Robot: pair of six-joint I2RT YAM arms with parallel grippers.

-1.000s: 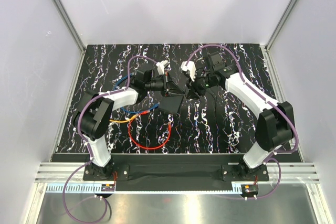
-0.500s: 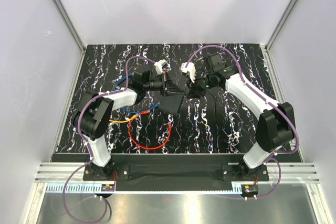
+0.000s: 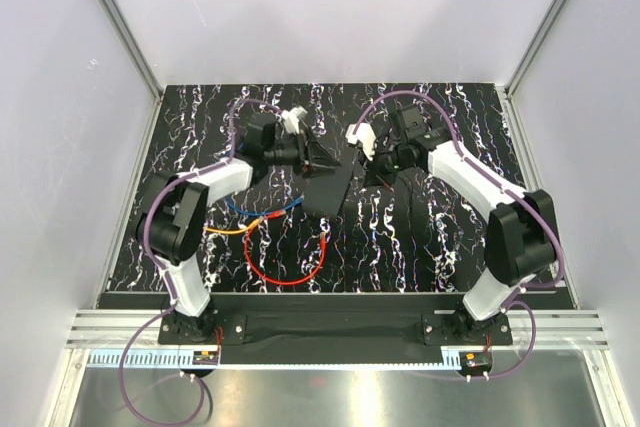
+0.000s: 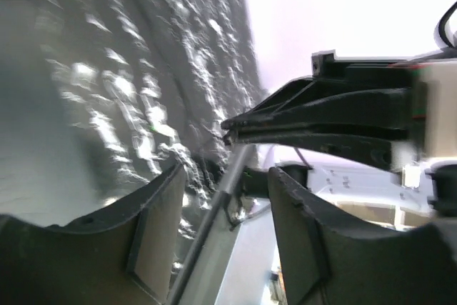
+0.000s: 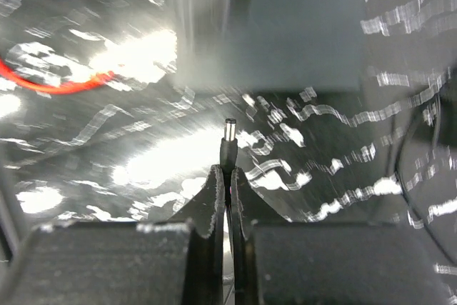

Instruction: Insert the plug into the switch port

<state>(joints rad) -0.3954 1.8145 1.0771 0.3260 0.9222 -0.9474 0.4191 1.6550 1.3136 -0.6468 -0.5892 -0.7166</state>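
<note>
The switch box (image 3: 330, 190), flat and matte black, lies mid-table; in the right wrist view it is the dark rectangle (image 5: 293, 33) ahead of the plug. Its port does not show in any view. My right gripper (image 5: 228, 173) is shut on the plug (image 5: 228, 142), a thin black barrel with a metal tip that points at the box and stands apart from it. From above, my right gripper (image 3: 377, 169) sits just right of the box. My left gripper (image 3: 316, 157) hovers at the box's far-left corner. In its own view my left gripper (image 4: 227, 176) is open, and nothing lies between the pads (image 4: 153, 230).
A red cable (image 3: 285, 272) loops near the front, with orange (image 3: 232, 231) and blue (image 3: 262, 209) leads left of the box. A thin black cord (image 5: 407, 148) runs at the right. White enclosure walls and metal posts bound the patterned mat (image 3: 420, 237).
My left gripper has opened, let go of the plug and drawn back up and left. My right gripper has closed on the plug.
</note>
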